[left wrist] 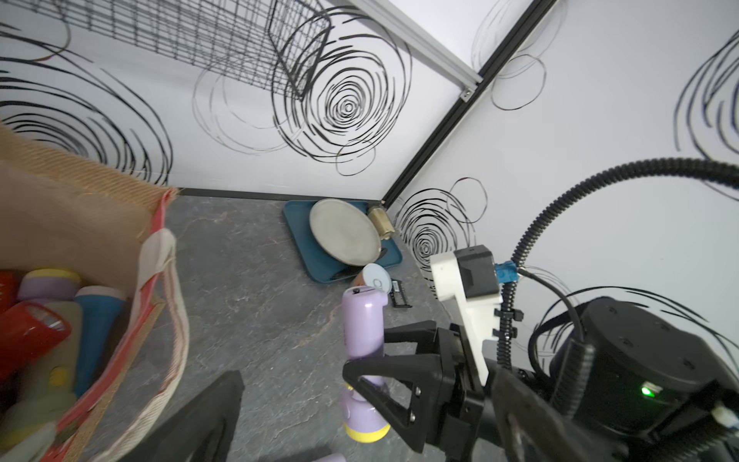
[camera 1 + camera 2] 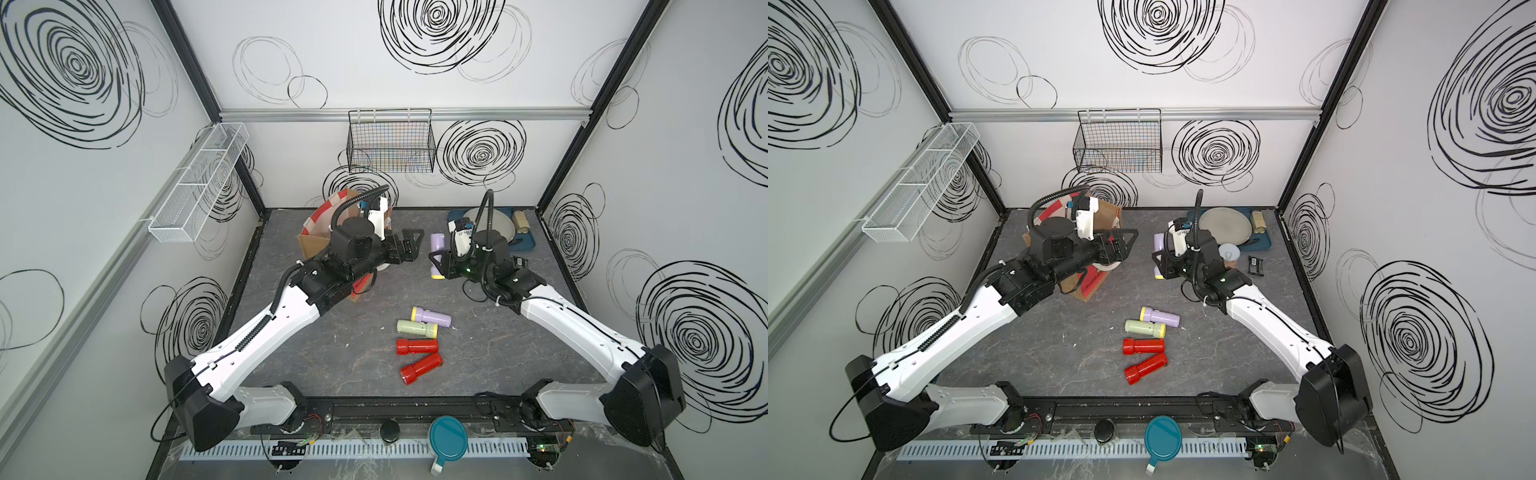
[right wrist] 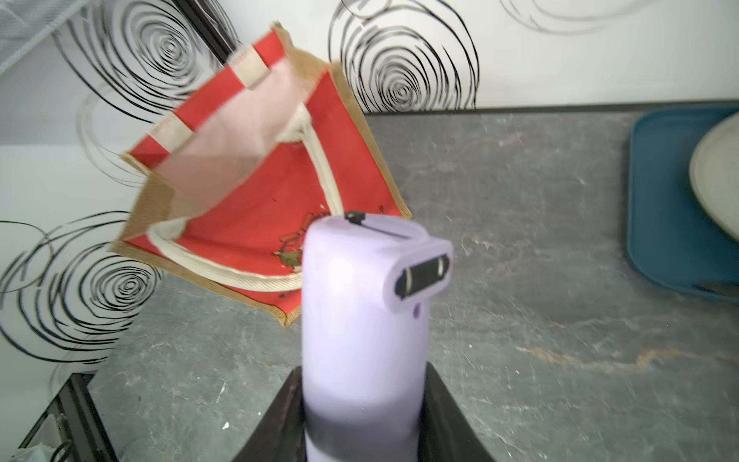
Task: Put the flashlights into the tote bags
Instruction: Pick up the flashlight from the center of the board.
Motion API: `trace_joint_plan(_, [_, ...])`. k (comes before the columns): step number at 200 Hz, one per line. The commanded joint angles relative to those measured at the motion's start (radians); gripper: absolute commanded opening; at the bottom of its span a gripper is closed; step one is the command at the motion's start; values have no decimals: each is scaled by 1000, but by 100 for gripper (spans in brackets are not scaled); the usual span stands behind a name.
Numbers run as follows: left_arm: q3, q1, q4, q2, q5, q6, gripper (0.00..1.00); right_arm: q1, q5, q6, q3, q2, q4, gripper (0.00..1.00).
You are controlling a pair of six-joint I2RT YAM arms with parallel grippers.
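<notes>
lilac flashlight [image 3: 362, 304], yellow head | clamped in right gripper [image 1: 366, 354] | left gripper [image 2: 417, 246] spread wide

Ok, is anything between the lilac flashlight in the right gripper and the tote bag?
Yes. The open left gripper sits in the gap between the lilac flashlight and the tote bag, and its arm covers much of the bag's mouth.

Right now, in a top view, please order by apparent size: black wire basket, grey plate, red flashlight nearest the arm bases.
1. black wire basket, though it hangs on the wall, nearer the camera
2. grey plate
3. red flashlight
</notes>
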Motion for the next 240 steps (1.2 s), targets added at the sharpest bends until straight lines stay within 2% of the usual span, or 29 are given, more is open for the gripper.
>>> trace_joint_plan(1, [86, -13, 35, 47, 95, 4, 100, 31, -25, -41, -2, -59, 115, 0])
trace_joint_plan(51, [95, -24, 116, 82, 180, -57, 100, 48, -66, -38, 96, -52, 121, 0])
trace_joint_plan(84, [89, -29, 103, 93, 155, -60, 98, 60, -76, -49, 143, -28, 131, 0])
trace_joint_plan(126, [66, 12, 132, 98, 134, -102, 90, 73, -96, -58, 159, -17, 152, 0])
trace_joint_plan(207, [74, 31, 165, 152, 178, -119, 63, 121, -87, -122, 205, 20, 119, 0])
trace_joint_plan(240, [74, 38, 173, 152, 181, -122, 43, 123, -83, -127, 201, 22, 116, 0])
